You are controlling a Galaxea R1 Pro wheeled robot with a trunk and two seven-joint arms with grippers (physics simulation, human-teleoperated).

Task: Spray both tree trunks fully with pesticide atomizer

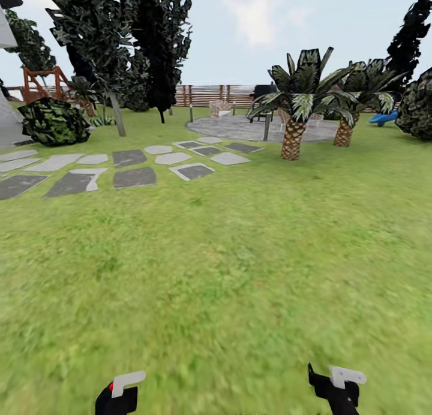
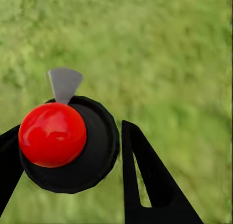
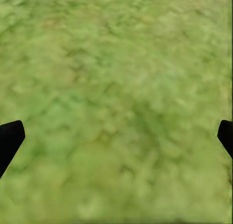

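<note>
green blurred lawn | grey flat paving | slatted fence | left gripper pinching round black atomizer, glossy red knob | right gripper spread

Both arms hang low at the head view's 6 o'clock edge. The left claw sits toward 7 o'clock, its black fingers closed around a black-bodied, red-capped object. The right claw sits toward 5 o'clock; in its wrist view the two fingertips stand far apart with nothing between them.
</note>
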